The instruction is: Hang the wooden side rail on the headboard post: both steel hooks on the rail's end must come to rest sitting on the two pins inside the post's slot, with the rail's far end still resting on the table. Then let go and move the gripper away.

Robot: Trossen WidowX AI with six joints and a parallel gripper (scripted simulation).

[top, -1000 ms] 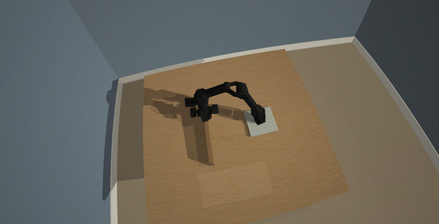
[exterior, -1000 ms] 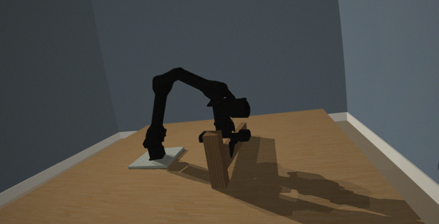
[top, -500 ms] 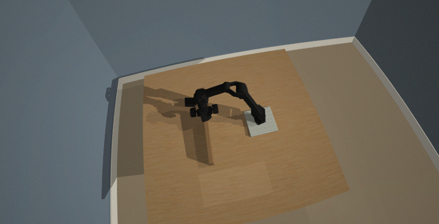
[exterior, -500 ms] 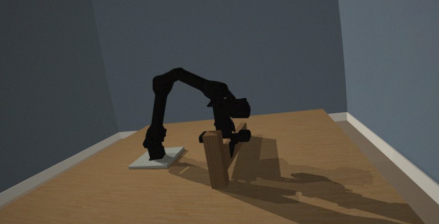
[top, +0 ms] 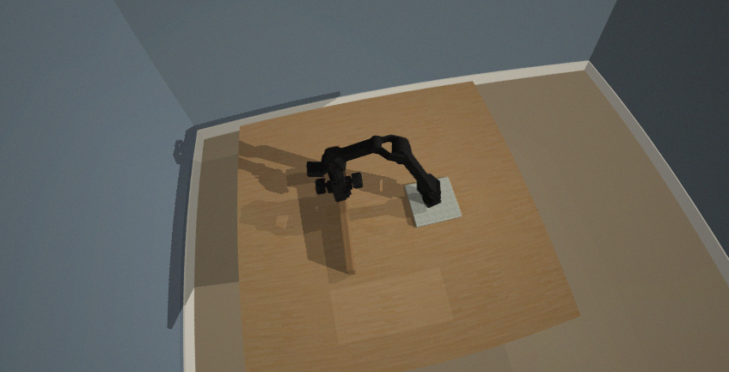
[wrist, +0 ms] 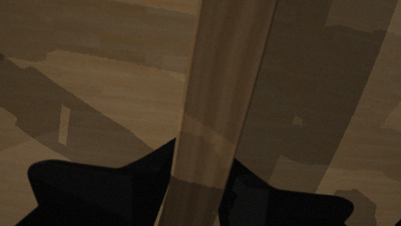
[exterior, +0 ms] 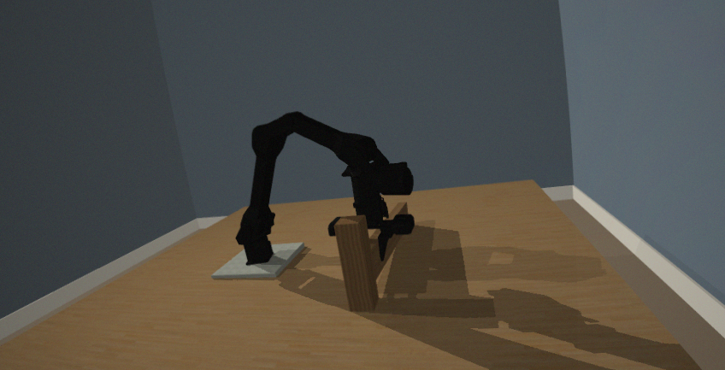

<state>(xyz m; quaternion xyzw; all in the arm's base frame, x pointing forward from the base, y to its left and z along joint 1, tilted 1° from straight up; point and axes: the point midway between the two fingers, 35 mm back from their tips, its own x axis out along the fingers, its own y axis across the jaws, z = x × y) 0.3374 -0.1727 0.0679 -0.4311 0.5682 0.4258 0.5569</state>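
Note:
The wooden side rail [top: 347, 240] [exterior: 400, 209] [wrist: 223, 75] is a long narrow board on edge. My gripper [top: 339, 188] [exterior: 375, 248] [wrist: 196, 144] is shut on it near its post end, one finger on each side. In the top view the rail's far end meets its shadow at the table. The headboard post [exterior: 357, 267] stands upright in the exterior view, in front of the gripper; the rail's near end runs in behind it. The arm hides the post in the top view. Hooks, slot and pins are hidden, so whether the hooks sit on the pins cannot be told.
The arm's pale base plate [top: 444, 217] [exterior: 228, 271] lies on the wooden table [top: 491, 265] [exterior: 167, 315], to the rail's right in the top view. The arm arches from it over to the post. Shadows of arm, rail and post lie across the table.

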